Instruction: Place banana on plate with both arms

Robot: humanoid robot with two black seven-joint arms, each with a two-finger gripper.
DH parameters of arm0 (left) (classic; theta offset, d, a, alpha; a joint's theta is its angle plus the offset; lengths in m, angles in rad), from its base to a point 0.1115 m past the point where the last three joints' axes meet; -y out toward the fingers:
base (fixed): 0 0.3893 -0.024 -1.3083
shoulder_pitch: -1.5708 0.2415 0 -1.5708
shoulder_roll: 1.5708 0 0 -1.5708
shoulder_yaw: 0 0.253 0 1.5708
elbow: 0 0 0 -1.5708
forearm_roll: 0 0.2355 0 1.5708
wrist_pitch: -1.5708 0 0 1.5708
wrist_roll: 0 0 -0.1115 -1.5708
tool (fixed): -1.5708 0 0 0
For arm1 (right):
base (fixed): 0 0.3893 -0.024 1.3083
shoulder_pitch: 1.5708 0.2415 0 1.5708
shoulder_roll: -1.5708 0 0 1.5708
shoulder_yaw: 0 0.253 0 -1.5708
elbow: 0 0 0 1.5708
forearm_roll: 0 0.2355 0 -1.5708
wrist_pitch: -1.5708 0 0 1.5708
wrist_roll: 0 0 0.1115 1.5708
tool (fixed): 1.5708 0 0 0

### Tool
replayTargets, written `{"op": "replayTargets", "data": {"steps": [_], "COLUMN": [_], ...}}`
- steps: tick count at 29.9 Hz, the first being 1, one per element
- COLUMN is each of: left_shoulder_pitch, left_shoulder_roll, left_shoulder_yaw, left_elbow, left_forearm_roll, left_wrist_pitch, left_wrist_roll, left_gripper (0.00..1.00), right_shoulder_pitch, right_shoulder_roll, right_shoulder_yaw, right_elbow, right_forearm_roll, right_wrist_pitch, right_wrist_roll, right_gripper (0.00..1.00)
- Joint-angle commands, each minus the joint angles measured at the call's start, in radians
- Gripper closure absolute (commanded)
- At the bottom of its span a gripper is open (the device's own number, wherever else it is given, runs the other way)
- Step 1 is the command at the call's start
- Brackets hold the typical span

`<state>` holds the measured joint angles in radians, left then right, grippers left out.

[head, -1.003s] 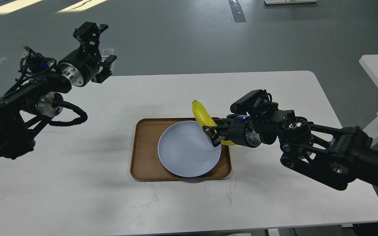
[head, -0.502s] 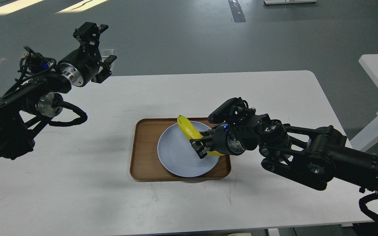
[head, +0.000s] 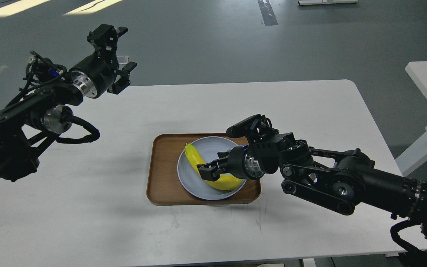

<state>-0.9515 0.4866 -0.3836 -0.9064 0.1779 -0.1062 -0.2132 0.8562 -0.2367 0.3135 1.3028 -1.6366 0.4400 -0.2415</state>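
A grey floor lies behind a white table (head: 291,107), and on that table sits a brown wooden tray (head: 163,174) — the landmark for everything else. Far to the tray's upper left, the left gripper (head: 119,52) hangs in the air above the table's back edge, its fingers spread apart and holding nothing. On the tray rests the pale blue-grey plate (head: 213,146), filling its right part. The banana (head: 213,180) lies over the plate's left and front portion, curving from a tip near the plate's upper-left rim down toward its front. From the tray's right side the right gripper (head: 211,168) reaches in — its fingers opening around the banana's middle.
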Motion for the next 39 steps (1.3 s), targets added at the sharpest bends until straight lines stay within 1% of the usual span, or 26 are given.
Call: {"op": "replayTargets", "data": {"steps": [1,4,5,6,8,9,10,12,13,15,16,18,20,22,23,29,31,34,36,37,39], "left_shoulder_pitch": [-0.003,-0.003,-0.003,-0.003,-0.004,-0.004,-0.003,-0.003,-0.001,0.003,0.016,0.03,0.056,0.097,0.106,0.131,0.137,0.142,0.149,0.157,0.161], "left_shoulder_roll": [-0.011,-0.023,-0.032,-0.036,-0.052,-0.059,-0.066,-0.071,-0.071,-0.071,-0.069,-0.069,-0.068,-0.06,-0.059,-0.036,-0.034,-0.036,-0.036,-0.034,-0.029], "left_shoulder_yaw": [0.038,0.046,0.046,0.046,0.046,0.045,0.042,0.035,0.032,0.031,0.028,0.02,-0.017,-0.064,-0.07,-0.075,-0.078,-0.083,-0.083,-0.083,-0.083], "left_elbow": [-0.006,-0.006,-0.006,-0.006,-0.006,-0.006,-0.006,-0.006,-0.006,-0.006,-0.005,-0.005,-0.005,-0.005,-0.005,-0.006,-0.008,-0.008,-0.008,-0.009,-0.025], "left_forearm_roll": [0.0,0.002,0.002,0.002,0.002,0.002,0.002,0.002,0.0,-0.004,-0.012,-0.015,-0.015,-0.015,-0.014,-0.015,-0.015,-0.015,-0.015,-0.015,-0.015], "left_wrist_pitch": [-0.003,-0.004,-0.004,-0.004,-0.004,-0.004,-0.004,-0.006,-0.007,-0.015,-0.026,-0.039,-0.059,-0.087,-0.095,-0.122,-0.128,-0.129,-0.13,-0.133,-0.145], "left_wrist_roll": [-0.003,-0.005,-0.005,-0.005,-0.006,-0.006,-0.006,-0.006,-0.008,-0.008,-0.008,-0.009,-0.009,-0.009,-0.009,-0.009,-0.009,-0.012,-0.026,-0.047,-0.069], "left_gripper": [0.02,0.02,0.02,0.02,0.02,0.02,0.02,0.02,0.02,0.02,0.02,0.02,0.02,0.02,0.02,0.02,0.02,0.02,0.02,0.02,0.02], "right_shoulder_pitch": [0.006,-0.002,-0.009,-0.014,-0.026,-0.028,-0.031,-0.031,-0.029,-0.032,-0.054,-0.084,-0.118,-0.129,-0.129,-0.126,-0.127,-0.129,-0.129,-0.126,-0.12], "right_shoulder_roll": [-0.068,-0.102,-0.105,-0.105,-0.098,-0.098,-0.096,-0.096,-0.096,-0.096,-0.096,-0.095,-0.081,-0.072,-0.072,-0.082,-0.081,-0.066,-0.056,-0.046,-0.035], "right_shoulder_yaw": [0.041,0.174,0.255,0.297,0.441,0.47,0.522,0.558,0.588,0.646,0.704,0.757,0.8,0.811,0.811,0.812,0.814,0.82,0.82,0.82,0.82], "right_elbow": [0.001,-0.016,-0.045,-0.075,-0.201,-0.224,-0.265,-0.302,-0.331,-0.353,-0.356,-0.356,-0.367,-0.414,-0.422,-0.485,-0.485,-0.484,-0.484,-0.484,-0.484], "right_forearm_roll": [0.044,0.102,0.162,0.2,0.424,0.502,0.681,0.87,1.038,1.203,1.231,1.232,1.233,1.229,1.227,1.181,1.093,1.022,1.011,1.008,1.008], "right_wrist_pitch": [-0.001,-0.012,-0.023,-0.029,-0.082,-0.099,-0.13,-0.148,-0.153,-0.15,-0.147,-0.139,-0.1,0.018,0.049,0.049,0.049,0.049,0.049,0.049,0.049], "right_wrist_roll": [-0.015,-0.015,-0.015,-0.013,-0.002,-0.002,-0.001,-0.001,-0.001,0.001,0.001,-0.001,-0.004,-0.008,-0.01,-0.012,-0.004,0.008,0.013,0.018,0.025], "right_gripper": [0.0,0.0,0.0,0.0,0.0,0.0,0.0,0.0,0.0,0.0,0.0,0.0,0.0,0.0,0.0,0.0,0.0,0.0,0.0,0.0,0.0]}}
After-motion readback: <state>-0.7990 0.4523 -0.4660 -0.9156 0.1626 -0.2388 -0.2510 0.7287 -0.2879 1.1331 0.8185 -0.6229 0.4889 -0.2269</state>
